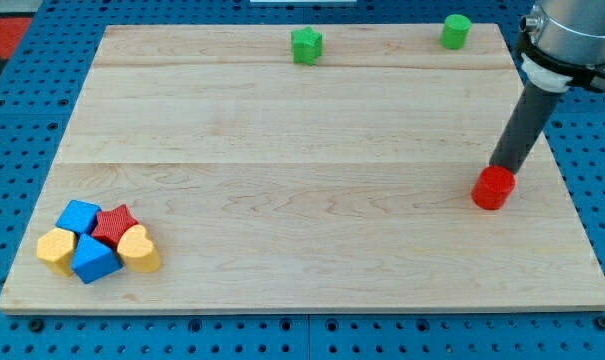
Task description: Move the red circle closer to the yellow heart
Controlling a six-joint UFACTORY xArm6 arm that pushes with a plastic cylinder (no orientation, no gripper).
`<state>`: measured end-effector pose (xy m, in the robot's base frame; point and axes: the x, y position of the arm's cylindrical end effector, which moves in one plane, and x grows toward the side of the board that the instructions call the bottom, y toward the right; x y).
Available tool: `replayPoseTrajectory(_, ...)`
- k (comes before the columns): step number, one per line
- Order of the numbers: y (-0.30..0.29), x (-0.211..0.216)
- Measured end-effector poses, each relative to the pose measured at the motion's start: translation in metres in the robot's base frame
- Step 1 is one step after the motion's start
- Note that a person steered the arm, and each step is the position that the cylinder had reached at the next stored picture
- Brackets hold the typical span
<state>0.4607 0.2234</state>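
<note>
The red circle (493,188) sits on the wooden board (302,170) at the view's right, below the middle. My tip (501,168) touches its upper right edge, the dark rod rising up and to the right. The yellow heart (139,249) lies far away at the view's bottom left, on the right side of a tight cluster of blocks.
The cluster also holds a red star (114,224), a blue block (79,216), a second blue block (94,260) and a yellow block (55,249). A green star (306,45) and a green circle (456,31) sit along the view's top edge.
</note>
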Motion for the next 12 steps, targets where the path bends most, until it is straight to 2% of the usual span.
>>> replayPoseTrajectory(2,-0.001,0.044)
replayPoseTrajectory(5,-0.078,0.087)
replayPoseTrajectory(7,-0.161,0.087)
replayPoseTrajectory(10,-0.252,0.063)
replayPoseTrajectory(12,-0.304,0.063)
